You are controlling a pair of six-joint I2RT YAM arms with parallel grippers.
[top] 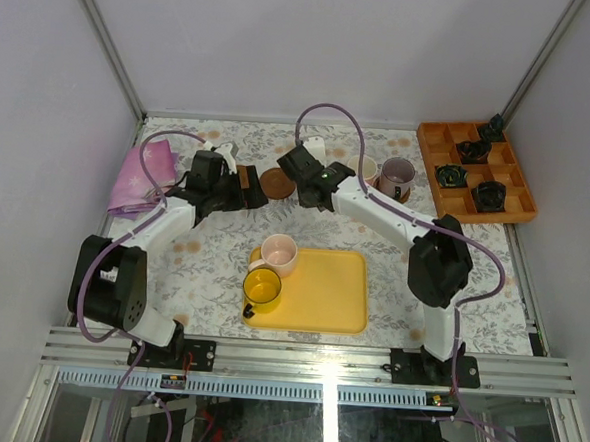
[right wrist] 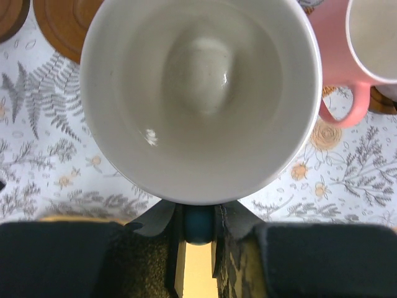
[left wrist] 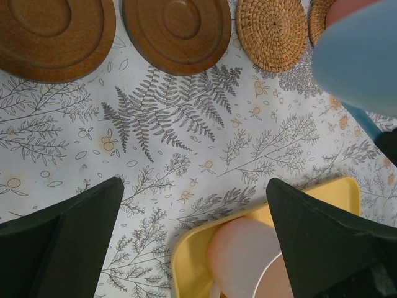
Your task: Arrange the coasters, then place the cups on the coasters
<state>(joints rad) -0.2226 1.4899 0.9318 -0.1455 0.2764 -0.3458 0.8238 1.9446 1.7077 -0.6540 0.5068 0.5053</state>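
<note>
My right gripper (right wrist: 200, 214) is shut on the blue handle of the light blue cup (right wrist: 198, 93), whose pale inside fills the right wrist view. The cup hangs above the flowered cloth near two brown coasters (left wrist: 177, 34) (left wrist: 56, 37). In the top view the right gripper (top: 303, 168) hovers beside a coaster (top: 275, 184). My left gripper (left wrist: 193, 186) is open over bare cloth with nothing between its fingers. Just below it the pale pink cup (left wrist: 248, 257) lies in the yellow tray's (left wrist: 186, 248) corner. The yellow cup (top: 262, 289) sits in the tray too. A salmon pink cup (right wrist: 347, 56) and a mauve cup (top: 396, 174) stand at the back.
Two woven rattan mats (left wrist: 273, 31) lie to the right of the brown discs. An orange divided tray (top: 521, 205) with black gadgets sits at the back right. A purple cloth (top: 142, 177) lies at the left edge.
</note>
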